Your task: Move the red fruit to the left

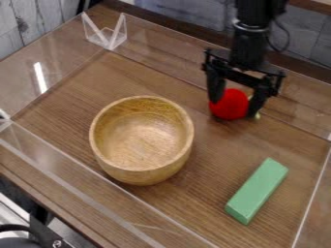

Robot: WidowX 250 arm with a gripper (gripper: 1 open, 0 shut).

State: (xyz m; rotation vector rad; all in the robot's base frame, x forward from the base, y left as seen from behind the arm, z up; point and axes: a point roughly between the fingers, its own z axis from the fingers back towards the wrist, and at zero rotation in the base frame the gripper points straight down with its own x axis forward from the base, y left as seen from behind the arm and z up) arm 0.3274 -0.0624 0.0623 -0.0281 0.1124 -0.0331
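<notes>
The end effector (242, 90) is positioned directly over the red fruit (230, 104), pointed straight down, with its jaws spread wide on either side of the fruit; nothing is gripped, and whether the fingertips touch the fruit cannot be determined from the single view. The red fruit is located on the wooden surface (168, 208) toward the right rear of the transparent-walled tray (52, 68), well apart from the wooden bowl (142, 139) and from the green block (257, 190). Several faults are considered possible from this position. Because the fruit is small and round, it is judged likely to be squeezed out sideways or rolled away if the jaws are closed off-centre or too high on its curve. If the fingertips are lowered too far, contact with the surface is to be expected, and the closing motion may be obstructed. The green leafy cap, seen at the fruit's right side, may be caught by one finger instead of the body, so that a weak, tilted hold results and the fruit is dropped during transport. The leftward path is partly occupied by the wooden bowl; if the fruit is carried too low, the bowl's rim may be struck, or the fruit may be released into the bowl rather than onto the surface.
</notes>
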